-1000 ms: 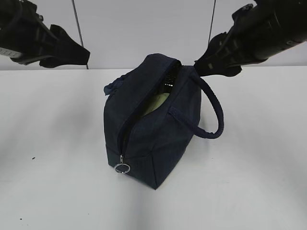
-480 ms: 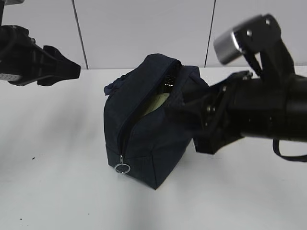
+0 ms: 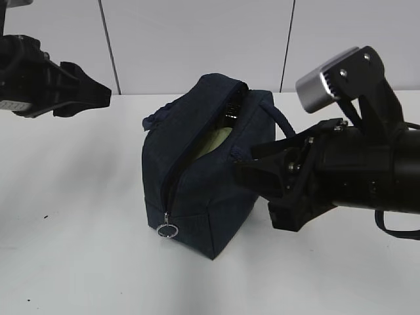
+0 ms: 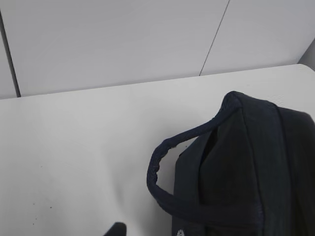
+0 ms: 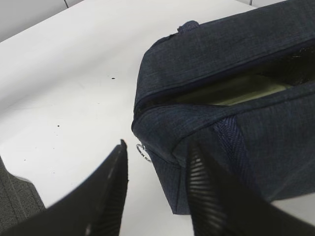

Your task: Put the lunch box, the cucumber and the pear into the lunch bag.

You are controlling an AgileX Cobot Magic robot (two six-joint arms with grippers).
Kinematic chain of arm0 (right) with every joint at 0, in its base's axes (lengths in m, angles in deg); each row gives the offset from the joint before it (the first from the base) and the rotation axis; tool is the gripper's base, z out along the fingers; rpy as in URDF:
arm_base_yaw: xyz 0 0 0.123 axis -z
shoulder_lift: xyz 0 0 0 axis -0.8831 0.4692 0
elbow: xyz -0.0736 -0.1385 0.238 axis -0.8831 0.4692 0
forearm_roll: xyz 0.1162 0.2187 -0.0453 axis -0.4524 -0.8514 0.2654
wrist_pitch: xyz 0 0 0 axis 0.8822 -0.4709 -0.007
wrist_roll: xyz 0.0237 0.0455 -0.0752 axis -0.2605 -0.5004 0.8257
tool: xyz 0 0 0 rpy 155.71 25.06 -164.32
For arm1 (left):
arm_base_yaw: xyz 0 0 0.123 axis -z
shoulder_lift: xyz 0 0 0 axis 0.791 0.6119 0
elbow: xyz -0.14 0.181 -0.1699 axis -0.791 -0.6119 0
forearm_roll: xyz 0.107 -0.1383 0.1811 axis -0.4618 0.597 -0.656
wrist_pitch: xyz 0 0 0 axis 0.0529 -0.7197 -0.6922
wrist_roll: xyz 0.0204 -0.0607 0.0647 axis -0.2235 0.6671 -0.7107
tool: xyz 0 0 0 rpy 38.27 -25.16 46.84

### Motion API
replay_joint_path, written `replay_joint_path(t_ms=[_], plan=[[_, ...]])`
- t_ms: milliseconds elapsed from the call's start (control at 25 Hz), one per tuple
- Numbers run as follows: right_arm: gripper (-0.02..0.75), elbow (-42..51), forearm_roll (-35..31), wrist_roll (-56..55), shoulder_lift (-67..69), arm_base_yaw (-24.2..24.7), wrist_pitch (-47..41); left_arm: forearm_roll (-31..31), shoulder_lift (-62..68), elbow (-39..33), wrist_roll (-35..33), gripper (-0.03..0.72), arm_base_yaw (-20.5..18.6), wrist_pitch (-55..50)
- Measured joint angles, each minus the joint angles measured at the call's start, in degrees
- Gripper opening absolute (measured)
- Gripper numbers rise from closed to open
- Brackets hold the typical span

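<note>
A: One lunch bag (image 3: pixel 197 190) sits mid-desk (image 3: pixel 72 197), unzipped, one lunch box (image 3: pixel 211 141) lid showing inside.
B: Right gripper (image 5: pixel 157 184) fingers parted, empty, beside its front end. Left gripper (image 3: pixel 88 92) hangs apart; its fingers I cannot tell.

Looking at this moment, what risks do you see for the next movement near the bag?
1. The right gripper, jaws open, is raised beside the lunch bag; moving forward may push or tip it.
2. The strap handle hangs loose at the side and might catch a finger.
3. The zipper is still open with the green lid showing, so a tipped bag might spill.
</note>
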Motion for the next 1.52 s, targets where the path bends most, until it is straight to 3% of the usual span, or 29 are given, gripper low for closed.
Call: replay_joint_path(t_ms=[240,320,400,480,680,800,880,1000,1200,1400,1520], plan=[[0.313,0.0,0.0,0.0,0.0,0.0,-0.3,0.0,2.2,0.0,0.0,0.309,0.0,0.1],[0.313,-0.1,5.6,-5.2,0.0,0.0,-0.4,0.1,2.7,0.0,0.0,0.305,0.0,0.2],[0.313,-0.5,18.4,-17.0,0.0,0.0,-0.4,0.1,3.1,0.0,0.0,0.3,0.0,0.4],[0.313,-0.6,37.2,-35.4,0.0,-0.6,2.2,0.1,3.5,0.0,0.0,0.298,0.0,0.4],[0.312,2.7,75.0,-75.2,0.0,-8.0,16.8,0.1,4.3,0.0,0.0,0.278,0.0,0.4],[0.312,7.9,106.5,-103.5,1.4,-12.3,27.8,0.1,4.8,0.0,0.0,0.268,0.0,0.4],[0.312,8.7,117.1,-113.6,3.8,-12.7,30.3,0.2,5.2,0.0,0.0,0.26,0.0,0.4],[0.312,8.9,122.2,-118.9,9.0,-12.8,36.1,0.2,6.2,0.0,0.0,0.249,0.0,0.5],[0.312,8.7,123.2,-120.4,17.4,-12.8,50.2,0.4,7.0,0.0,0.0,0.241,0.0,0.5],[0.29,6.4,123.2,-120.8,24.7,-12.8,52.6,7.8,7.0,0.0,0.0,0.239,0.0,1.9],[0.281,4.7,123.2,-120.8,28.2,-12.8,54.1,9.0,7.0,0.0,0.0,0.239,0.0,2.0]])
